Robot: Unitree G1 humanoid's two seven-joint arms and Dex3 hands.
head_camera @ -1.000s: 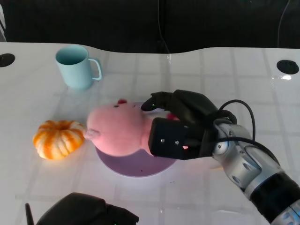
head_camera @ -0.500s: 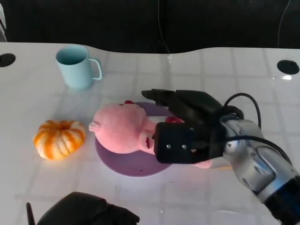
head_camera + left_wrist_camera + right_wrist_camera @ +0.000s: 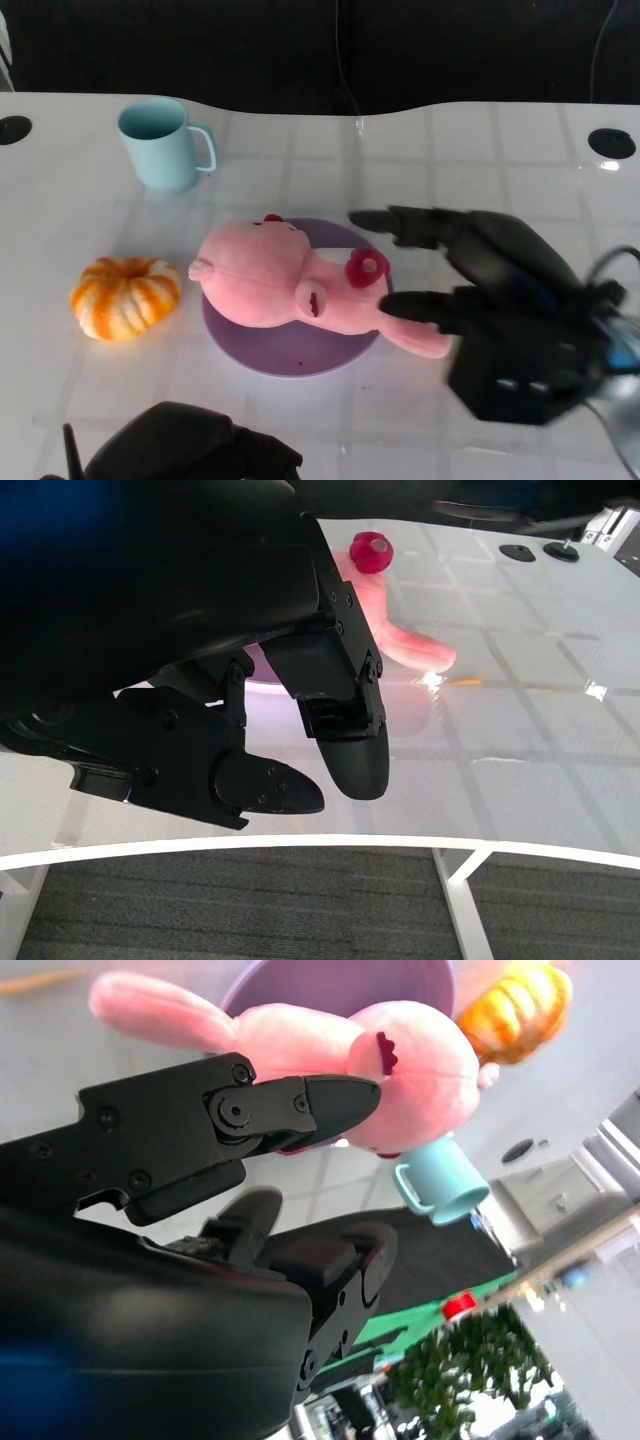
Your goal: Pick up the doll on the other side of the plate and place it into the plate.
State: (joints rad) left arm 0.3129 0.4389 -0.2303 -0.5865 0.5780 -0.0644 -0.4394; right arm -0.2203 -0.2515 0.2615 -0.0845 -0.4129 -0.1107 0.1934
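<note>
The pink doll (image 3: 290,290) is laid on its side across the purple plate (image 3: 262,352), one limb reaching past the rim toward the right hand (image 3: 480,300). That hand is held just beside the doll, fingers spread and nothing grasped. The left hand (image 3: 185,450) is kept low at the near edge, empty, its fingers apart.

A glossy white tabletop (image 3: 480,150) with faint grid lines; black backdrop (image 3: 300,45) at 12 o'clock; grey carpet (image 3: 250,905) below.
</note>
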